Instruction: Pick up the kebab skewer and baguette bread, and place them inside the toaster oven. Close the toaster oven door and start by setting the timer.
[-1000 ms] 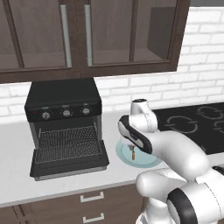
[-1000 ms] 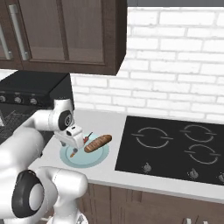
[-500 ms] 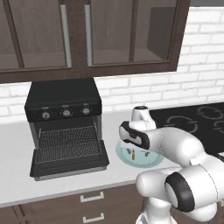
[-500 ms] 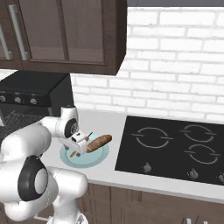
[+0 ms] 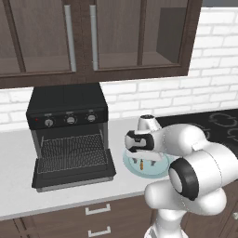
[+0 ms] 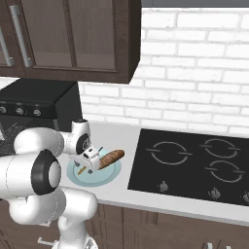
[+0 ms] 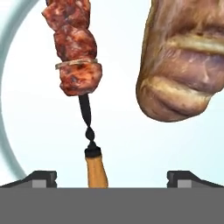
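The black toaster oven (image 5: 69, 135) sits on the counter (image 5: 18, 186) with its door (image 5: 74, 172) dropped open and the wire rack showing. Just to its right a pale blue plate (image 6: 104, 176) holds the baguette (image 6: 111, 156) and the kebab skewer (image 7: 78, 65) side by side. The gripper (image 6: 90, 163) hangs low over the plate, jaws spread wide and gripping nothing, the skewer's wooden handle between its fingertips (image 7: 43, 177)

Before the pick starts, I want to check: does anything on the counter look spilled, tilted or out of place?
Nothing stands out. The skewer and baguette lie side by side on the plate, the oven door is down, and the open gripper hovers over the skewer.
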